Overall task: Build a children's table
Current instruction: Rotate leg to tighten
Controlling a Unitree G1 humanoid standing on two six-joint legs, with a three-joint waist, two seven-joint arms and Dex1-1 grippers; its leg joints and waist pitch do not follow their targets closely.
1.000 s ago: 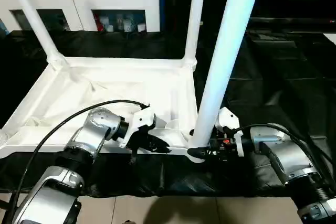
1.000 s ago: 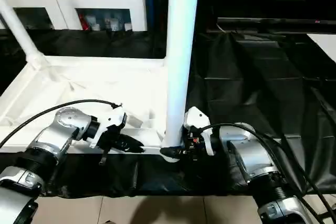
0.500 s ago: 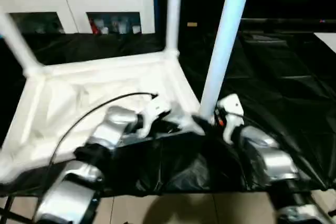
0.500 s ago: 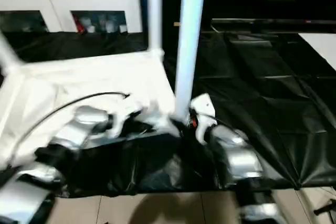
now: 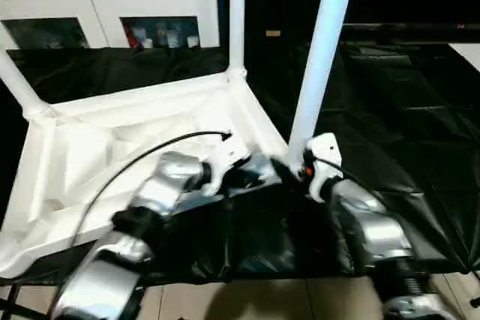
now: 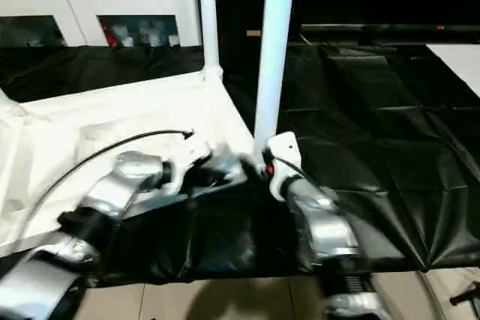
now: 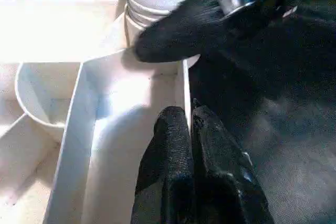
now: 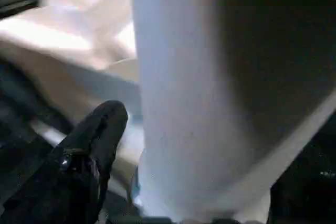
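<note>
Behind the upturned tabletop (image 5: 135, 140), a white cabinet (image 5: 112, 5) stands.

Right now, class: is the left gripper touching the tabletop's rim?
Touching. In the left wrist view, the left gripper has its two black fingers closed on the thin white rim of the tabletop, one either side, with no gap visible.

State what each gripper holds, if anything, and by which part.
The left gripper pinches the tabletop's rim wall near the corner socket. The right gripper clasps the nearest leg at its base.
</note>
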